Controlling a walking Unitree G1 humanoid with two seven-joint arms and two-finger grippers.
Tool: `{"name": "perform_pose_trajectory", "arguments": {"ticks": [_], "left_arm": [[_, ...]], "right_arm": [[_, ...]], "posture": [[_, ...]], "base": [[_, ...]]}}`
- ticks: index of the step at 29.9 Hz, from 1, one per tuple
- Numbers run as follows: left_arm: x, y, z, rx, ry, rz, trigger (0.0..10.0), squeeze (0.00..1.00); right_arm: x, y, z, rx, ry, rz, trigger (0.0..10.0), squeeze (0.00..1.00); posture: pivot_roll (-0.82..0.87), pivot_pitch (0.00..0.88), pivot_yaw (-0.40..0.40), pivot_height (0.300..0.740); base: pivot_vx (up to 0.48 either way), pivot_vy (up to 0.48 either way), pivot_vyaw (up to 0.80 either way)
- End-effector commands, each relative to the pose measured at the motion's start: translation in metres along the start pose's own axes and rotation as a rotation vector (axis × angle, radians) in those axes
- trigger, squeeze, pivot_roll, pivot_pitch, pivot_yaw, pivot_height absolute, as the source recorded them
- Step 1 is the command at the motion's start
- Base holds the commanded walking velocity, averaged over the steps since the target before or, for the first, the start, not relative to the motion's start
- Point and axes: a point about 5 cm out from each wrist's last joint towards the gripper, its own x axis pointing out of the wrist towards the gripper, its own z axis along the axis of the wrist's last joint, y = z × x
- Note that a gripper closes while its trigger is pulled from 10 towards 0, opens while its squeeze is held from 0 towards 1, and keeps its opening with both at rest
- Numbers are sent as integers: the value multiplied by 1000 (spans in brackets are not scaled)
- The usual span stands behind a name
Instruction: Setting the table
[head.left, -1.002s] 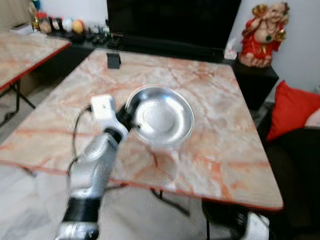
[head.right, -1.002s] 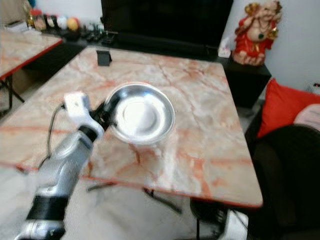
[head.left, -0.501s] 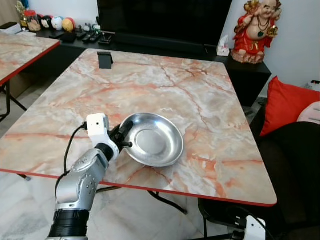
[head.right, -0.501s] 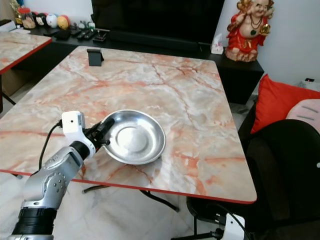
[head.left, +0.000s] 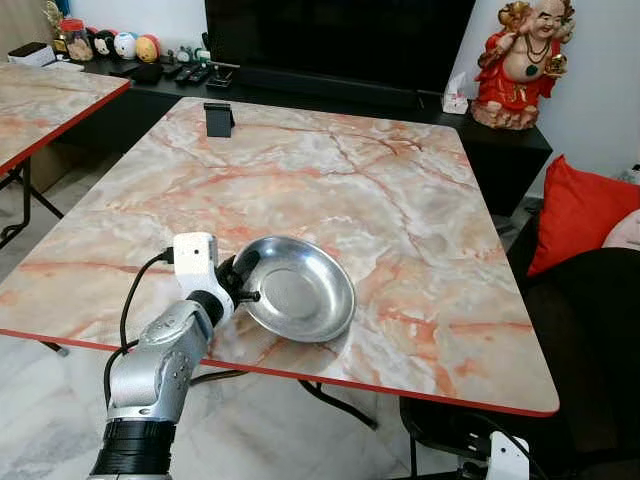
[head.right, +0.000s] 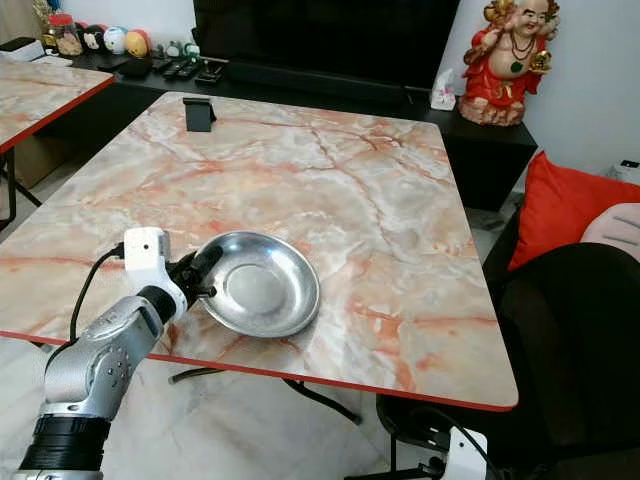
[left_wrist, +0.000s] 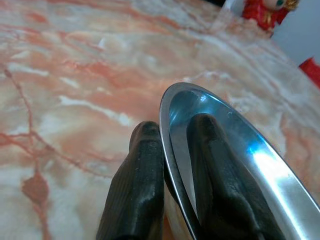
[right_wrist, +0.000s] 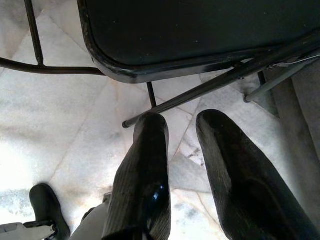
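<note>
A pink-veined marble tabletop (head.left: 400, 200) with a red edge carries a shallow round steel bowl (head.left: 297, 300) near its front edge. The left pincer (head.left: 243, 278) is clamped on the bowl's left rim, one finger (left_wrist: 220, 175) inside. The right pincer (right_wrist: 182, 150) hangs over the floor, fingers slightly apart.

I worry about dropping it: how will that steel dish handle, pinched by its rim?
The steel dish looks polished, so probably slippery between the left hand's fingers. Thin and rigid, likely light. Held at one edge, it may tilt downward.
</note>
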Motion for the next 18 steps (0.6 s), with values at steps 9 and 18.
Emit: {"name": "perform_pose_trajectory", "arguments": {"ticks": [9,18], "left_arm": [[1,3,-11,41,44,47,10000,0],[2,5,-12,59,49,68,10000,949]], "right_arm": [[0,-4,-1,-12,9,-1,10000,0],[0,-4,-1,-19,10,-3,10000,0]], "posture": [[113,0,-91,740],[114,0,-95,740]], "base": [[0,0,0],[0,0,0]]}}
